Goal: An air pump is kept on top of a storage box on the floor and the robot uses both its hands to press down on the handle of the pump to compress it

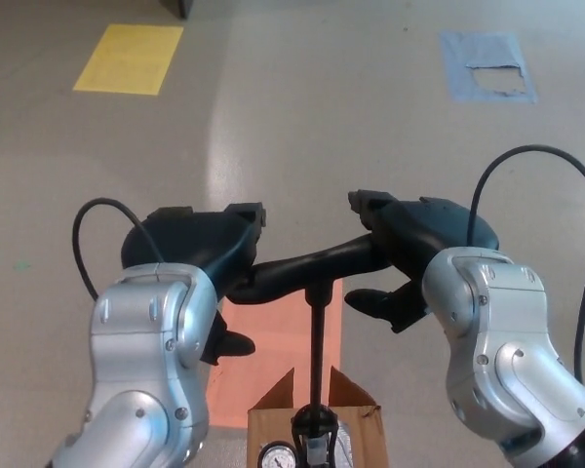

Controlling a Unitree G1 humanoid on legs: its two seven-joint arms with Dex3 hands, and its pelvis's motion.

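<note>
Left hand point(200, 244) lay palm-down over the handle's point(302, 268) left end at centre frame, right hand point(424, 234) over the right end, both clasped it, thumbs beneath, pump point(315, 341) upright on box point(265, 421), bottom centre.

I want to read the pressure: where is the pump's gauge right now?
In the head view, the gauge sits at the bottom edge, centre, atop the cardboard box, just left of the pump shaft.

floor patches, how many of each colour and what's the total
yellow patch: 1
blue patch: 1
orange patch: 1
total: 3
</note>
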